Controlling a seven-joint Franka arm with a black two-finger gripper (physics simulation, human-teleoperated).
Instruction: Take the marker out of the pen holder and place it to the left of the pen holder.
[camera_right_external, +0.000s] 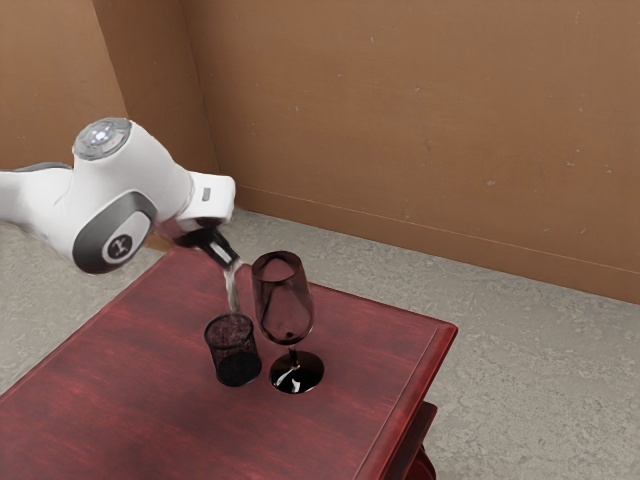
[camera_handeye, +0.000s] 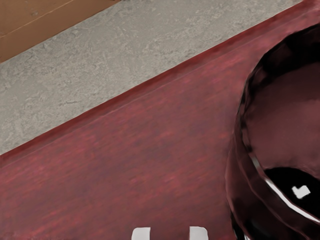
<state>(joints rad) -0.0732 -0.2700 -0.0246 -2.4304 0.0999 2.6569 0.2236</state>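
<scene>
One red table (camera_right_external: 120, 380) bears one pen holder (camera_right_external: 236, 362) and one glass (camera_right_external: 284, 305); whether one tool (camera_right_external: 232, 264) grips, I cannot tell.

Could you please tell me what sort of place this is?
Probably the corner of a plain indoor room, its use unclear: brown walls meet behind a grey floor, and a reddish table bears a stemmed glass and pen holder.
</scene>
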